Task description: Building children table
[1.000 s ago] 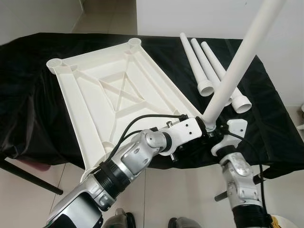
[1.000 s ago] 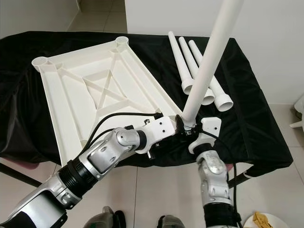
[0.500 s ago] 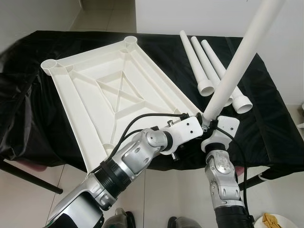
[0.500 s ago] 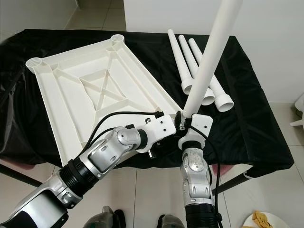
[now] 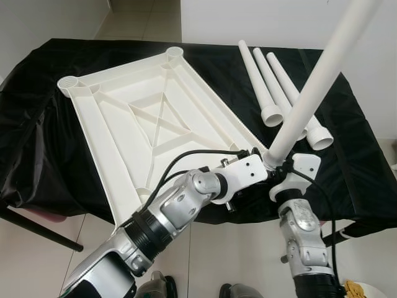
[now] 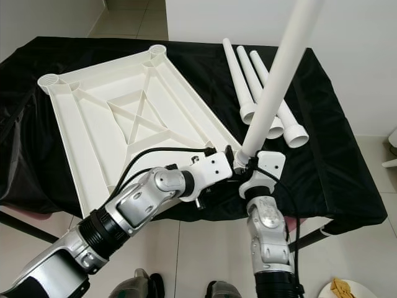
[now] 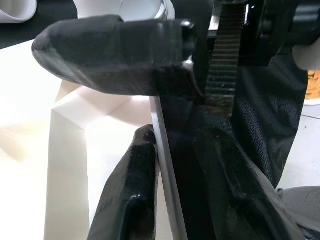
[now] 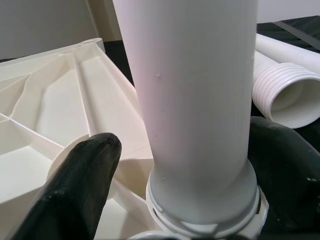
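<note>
tabletop lies upside down on the black-draped surface | leg stands in its 5 o'clock corner socket | right gripper jaws stand open around the leg base, wrist swung back right since half a second ago: likely screwing in | left gripper jaws straddle the tabletop rim | three spare legs at 2 o'clock

White tabletop and legs on black cloth.

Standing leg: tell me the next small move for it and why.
Probably keep twisting the standing leg down into its corner socket. The right claw straddles its base, where a seam of thread shows above the tabletop, so it looks not fully seated. The left claw straddles the tabletop's edge beside it, ready to brace it.
</note>
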`<state>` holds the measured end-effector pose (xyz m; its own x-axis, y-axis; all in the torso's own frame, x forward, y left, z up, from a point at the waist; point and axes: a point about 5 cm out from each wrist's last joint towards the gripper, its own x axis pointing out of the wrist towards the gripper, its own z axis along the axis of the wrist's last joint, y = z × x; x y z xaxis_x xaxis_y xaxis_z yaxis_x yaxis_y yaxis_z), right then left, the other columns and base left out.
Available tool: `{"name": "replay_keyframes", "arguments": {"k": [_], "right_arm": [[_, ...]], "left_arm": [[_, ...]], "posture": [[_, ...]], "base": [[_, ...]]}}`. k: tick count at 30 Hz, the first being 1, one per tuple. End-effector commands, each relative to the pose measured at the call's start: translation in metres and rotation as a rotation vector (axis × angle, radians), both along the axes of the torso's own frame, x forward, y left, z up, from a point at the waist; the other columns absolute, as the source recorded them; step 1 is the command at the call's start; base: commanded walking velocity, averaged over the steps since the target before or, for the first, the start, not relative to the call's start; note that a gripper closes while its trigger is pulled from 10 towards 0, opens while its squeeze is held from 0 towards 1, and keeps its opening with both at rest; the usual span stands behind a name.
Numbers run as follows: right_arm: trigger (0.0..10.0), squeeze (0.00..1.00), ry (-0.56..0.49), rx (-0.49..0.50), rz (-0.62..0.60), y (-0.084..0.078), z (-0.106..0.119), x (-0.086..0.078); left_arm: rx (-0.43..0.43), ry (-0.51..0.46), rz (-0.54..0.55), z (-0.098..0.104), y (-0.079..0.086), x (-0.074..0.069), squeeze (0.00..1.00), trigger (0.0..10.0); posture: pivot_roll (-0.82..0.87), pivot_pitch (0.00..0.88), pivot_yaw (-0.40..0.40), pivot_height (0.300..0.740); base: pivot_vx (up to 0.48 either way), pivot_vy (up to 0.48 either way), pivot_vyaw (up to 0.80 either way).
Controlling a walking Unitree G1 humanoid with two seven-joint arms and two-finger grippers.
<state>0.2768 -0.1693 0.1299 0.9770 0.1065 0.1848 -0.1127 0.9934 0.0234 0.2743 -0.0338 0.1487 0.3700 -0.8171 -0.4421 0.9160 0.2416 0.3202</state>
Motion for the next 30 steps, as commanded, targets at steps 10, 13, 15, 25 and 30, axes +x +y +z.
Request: {"name": "replay_keyframes", "arguments": {"k": [10,13,15,25,30], "right_arm": [[10.0,0.0,0.057,-0.103,0.337,-0.035,-0.013,0.001],[10.0,0.0,0.083,-0.123,0.395,-0.043,-0.015,0.005],[10.0,0.0,0.093,-0.128,0.418,-0.045,-0.016,0.005],[10.0,0.0,0.112,-0.162,0.452,-0.058,-0.02,0.017],[10.0,0.0,0.114,-0.156,0.459,-0.061,-0.022,0.021]], "left_arm": [[0.037,0.082,-0.118,-0.012,-0.007,-0.015,0.0,10.0],[0.039,0.08,-0.122,-0.012,-0.007,-0.015,0.0,10.0],[0.039,0.08,-0.122,-0.012,-0.007,-0.015,0.0,10.0],[0.04,0.079,-0.123,-0.011,-0.007,-0.015,0.0,10.0],[0.042,0.08,-0.124,-0.011,-0.006,-0.015,0.0,10.0]], "posture": [[-0.08,0.075,0.048,0.74],[-0.08,0.071,0.051,0.74],[-0.08,0.071,0.051,0.74],[-0.08,0.072,0.056,0.74],[-0.07,0.078,0.062,0.74]], "base": [[0.0,0.0,0.0],[0.0,0.0,0.0],[0.0,0.0,0.0],[0.0,0.0,0.0],[0.0,0.0,0.0]]}}
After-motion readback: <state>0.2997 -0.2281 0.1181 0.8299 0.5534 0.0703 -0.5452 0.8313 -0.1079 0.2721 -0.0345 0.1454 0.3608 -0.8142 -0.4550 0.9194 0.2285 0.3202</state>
